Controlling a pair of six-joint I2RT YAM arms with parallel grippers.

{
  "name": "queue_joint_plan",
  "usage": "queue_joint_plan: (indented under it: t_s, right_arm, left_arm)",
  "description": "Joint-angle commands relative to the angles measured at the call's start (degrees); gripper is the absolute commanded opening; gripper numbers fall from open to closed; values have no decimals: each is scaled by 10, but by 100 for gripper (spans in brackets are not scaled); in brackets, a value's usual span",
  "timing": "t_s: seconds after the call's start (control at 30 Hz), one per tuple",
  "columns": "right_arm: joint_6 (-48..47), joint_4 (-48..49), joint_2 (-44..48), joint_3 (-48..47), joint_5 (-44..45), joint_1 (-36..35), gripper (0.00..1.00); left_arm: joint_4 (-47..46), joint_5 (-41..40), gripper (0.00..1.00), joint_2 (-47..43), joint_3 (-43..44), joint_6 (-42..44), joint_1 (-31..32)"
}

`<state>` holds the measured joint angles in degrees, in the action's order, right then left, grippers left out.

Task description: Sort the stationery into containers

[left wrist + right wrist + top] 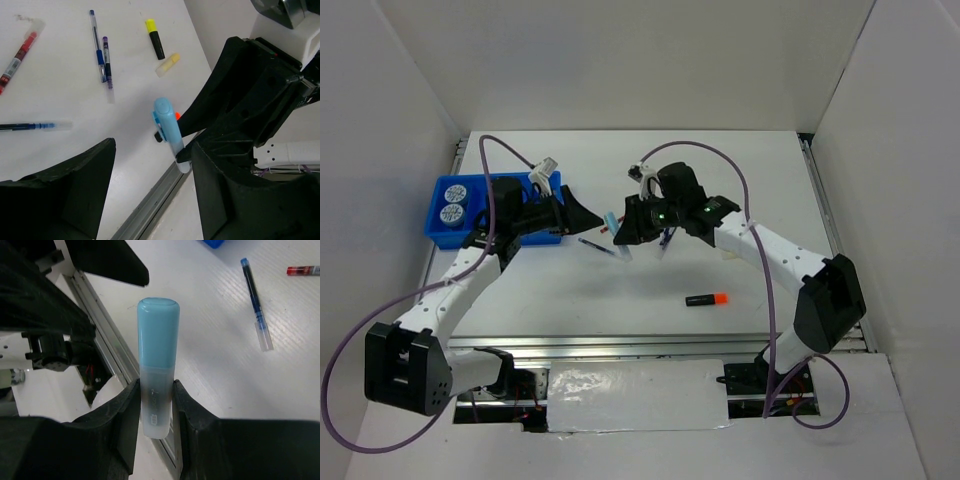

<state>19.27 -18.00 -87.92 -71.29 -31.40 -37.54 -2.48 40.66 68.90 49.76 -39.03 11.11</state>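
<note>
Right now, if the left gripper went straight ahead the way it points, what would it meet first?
Most likely the pale blue marker that the right gripper holds, just ahead of the open left gripper. Depth is hard to judge.

The white counter (620, 300) carries a blue tray (442, 239) at its left side. An orange-capped highlighter (706, 299) lies alone toward the front. A red pen (17, 56), a blue pen (97, 45) just beside a purple pen (107, 62), a yellow-capped highlighter (156, 39), a cream bar (167, 65) and a second blue pen (30, 126) lie flat on it.
</note>
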Motion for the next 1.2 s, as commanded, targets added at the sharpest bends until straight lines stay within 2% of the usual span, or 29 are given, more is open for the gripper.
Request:
queue_joint_plan:
  t_s: [0.0, 0.33, 0.43, 0.53, 0.57, 0.77, 0.8, 0.83, 0.87, 0.9, 0.97, 1.03, 1.07, 1.1, 1.17]
  right_arm:
    - [18, 14, -15, -53, 35, -16, 0]
    - [7, -5, -30, -83, 94, -52, 0]
    - [4, -9, -34, -90, 111, -60, 0]
    - [7, -12, -41, -97, 122, -64, 0]
    - [6, -13, -45, -99, 125, -65, 0]
    - [11, -14, -58, -113, 132, -65, 0]
    - [9, -16, -59, -114, 130, -64, 15]
    - [7, -17, -57, -115, 121, -62, 24]
    - [4, -17, -55, -112, 118, -61, 48]
    - [3, -17, -52, -109, 114, -53, 60]
    - [-1, -13, -35, -93, 107, -43, 74]
    - [-5, -12, -15, -73, 97, -23, 77]
    - [-12, -14, -9, -67, 94, -15, 79]
    - [-18, -17, -2, -62, 91, 2, 79]
    - [-43, -25, 17, -45, 74, 19, 80]
  left_arm:
    - [11, -28, 73, 10, 33, 13, 19]
    - [20, -41, 69, 39, 42, 12, 37]
    - [16, -32, 61, 45, 44, 7, 37]
    - [11, -21, 47, 48, 44, 2, 37]
    - [11, -21, 39, 49, 43, 0, 37]
    - [9, -13, 26, 51, 42, -3, 36]
    - [12, -13, 24, 50, 43, 1, 36]
    - [22, -15, 22, 49, 47, 8, 28]
    - [23, -18, 17, 48, 51, 15, 23]
    - [47, -23, 14, 50, 56, 36, 15]
    - [108, -47, 7, 55, 91, 70, -17]
    - [167, -73, 0, 68, 153, 150, -50]
    - [241, -117, 0, 84, 180, 179, -58]
    - [265, -140, 0, 91, 201, 227, -66]
    - [304, -198, 0, 110, 245, 268, -96]
